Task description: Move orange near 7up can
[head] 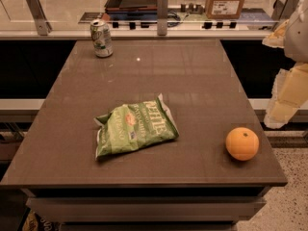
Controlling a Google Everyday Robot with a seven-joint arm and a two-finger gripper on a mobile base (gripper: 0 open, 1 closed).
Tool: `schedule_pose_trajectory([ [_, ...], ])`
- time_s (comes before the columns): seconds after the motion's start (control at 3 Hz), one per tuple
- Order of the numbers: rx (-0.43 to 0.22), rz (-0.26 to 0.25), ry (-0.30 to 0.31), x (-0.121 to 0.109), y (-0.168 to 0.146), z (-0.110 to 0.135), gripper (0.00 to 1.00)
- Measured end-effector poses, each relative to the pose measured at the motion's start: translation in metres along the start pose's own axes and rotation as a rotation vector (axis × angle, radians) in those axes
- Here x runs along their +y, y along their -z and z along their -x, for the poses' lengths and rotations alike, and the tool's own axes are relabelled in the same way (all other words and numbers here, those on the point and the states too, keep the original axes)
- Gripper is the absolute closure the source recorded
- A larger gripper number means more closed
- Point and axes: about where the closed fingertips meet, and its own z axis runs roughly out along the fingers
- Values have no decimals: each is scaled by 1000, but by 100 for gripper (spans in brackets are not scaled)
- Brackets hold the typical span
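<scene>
Grey tabletop [192,81] read as a clock face: the orange [242,143] rests near the 4 o'clock edge, well apart from the upright 7up can [101,38] at 11 o'clock, with a green Kettle chip bag [136,126] lying flat near centre. The gripper [285,97] hangs beyond the table's 3 o'clock edge, apart from the orange. It is fully open.
</scene>
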Motion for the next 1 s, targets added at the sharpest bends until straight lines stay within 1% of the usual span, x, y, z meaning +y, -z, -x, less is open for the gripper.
schedule_pose_trajectory([
  [0.33,0,0,0,0,0,0,0],
  [0.67,-75,11,-15,1,0,-6,0],
  [1.0,-201,33,-42,7,-5,-18,0],
])
